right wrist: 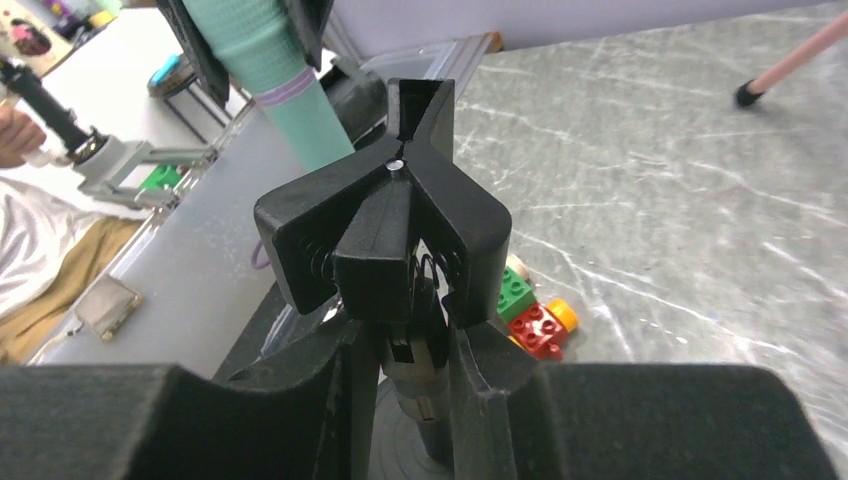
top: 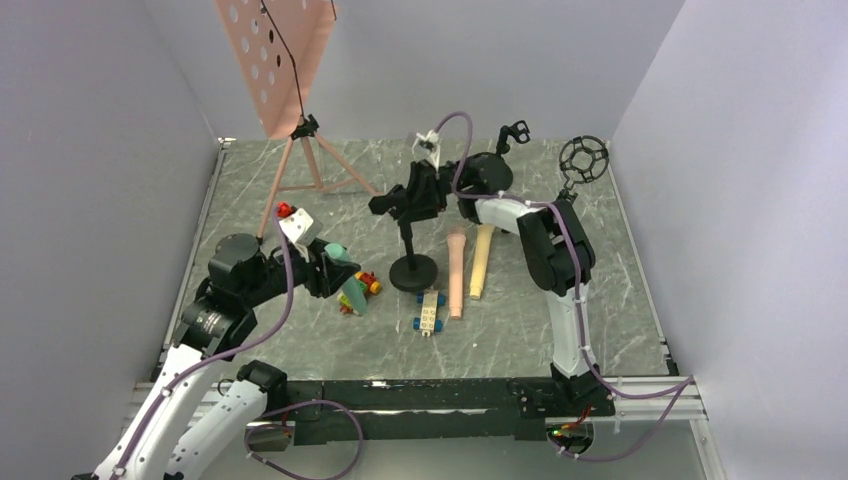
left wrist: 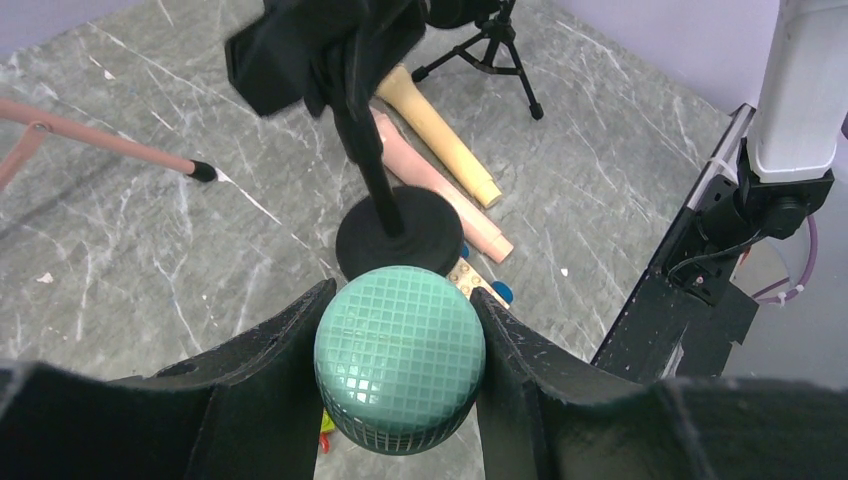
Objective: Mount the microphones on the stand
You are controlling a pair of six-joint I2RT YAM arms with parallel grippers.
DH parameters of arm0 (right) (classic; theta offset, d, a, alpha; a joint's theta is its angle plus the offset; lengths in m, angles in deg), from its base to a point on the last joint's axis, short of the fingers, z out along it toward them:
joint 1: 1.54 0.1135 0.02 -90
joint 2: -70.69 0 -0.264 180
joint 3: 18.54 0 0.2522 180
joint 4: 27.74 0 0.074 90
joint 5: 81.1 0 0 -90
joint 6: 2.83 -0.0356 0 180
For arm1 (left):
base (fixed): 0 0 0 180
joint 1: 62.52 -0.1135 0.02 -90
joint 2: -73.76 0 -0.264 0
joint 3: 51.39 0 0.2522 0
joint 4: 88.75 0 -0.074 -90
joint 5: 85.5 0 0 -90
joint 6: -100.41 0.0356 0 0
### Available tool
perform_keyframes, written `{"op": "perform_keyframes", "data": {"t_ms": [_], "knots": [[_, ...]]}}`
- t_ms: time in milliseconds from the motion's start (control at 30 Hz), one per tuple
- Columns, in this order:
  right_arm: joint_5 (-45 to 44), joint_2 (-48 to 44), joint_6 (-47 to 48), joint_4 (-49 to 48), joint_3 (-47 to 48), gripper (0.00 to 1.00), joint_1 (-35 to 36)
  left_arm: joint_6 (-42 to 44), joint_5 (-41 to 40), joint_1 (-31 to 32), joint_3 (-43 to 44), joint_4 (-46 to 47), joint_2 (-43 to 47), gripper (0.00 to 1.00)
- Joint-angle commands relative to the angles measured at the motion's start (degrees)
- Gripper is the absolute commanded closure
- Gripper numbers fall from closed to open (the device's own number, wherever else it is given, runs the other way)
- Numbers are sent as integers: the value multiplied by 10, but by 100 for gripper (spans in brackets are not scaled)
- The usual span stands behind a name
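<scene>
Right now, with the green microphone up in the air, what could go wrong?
The green microphone sits in the left end effector near its round head, so it might slip or twist. The right end effector grips the stand below its clip; a hard push could tip it onto the pink microphone lying beside it.
</scene>
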State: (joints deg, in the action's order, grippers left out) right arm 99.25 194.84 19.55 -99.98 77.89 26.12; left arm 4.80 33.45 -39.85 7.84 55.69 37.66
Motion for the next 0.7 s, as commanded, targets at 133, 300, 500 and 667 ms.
{"op": "perform_keyframes", "data": {"t_ms": [133,300,500,667], "knots": [[-42,-1,-175,-123,145,100,-55,8,-2,-3,26,-2,14,97],[-70,-2,-178,-17,241,100,-44,4,-6,-3,35,-10,21,97],[-133,-70,172,463,323,100,-50,1,-7,-3,45,-16,21,97],[-289,-96,616,980,428,100,-42,-1,-7,-3,51,-18,26,97]]}}
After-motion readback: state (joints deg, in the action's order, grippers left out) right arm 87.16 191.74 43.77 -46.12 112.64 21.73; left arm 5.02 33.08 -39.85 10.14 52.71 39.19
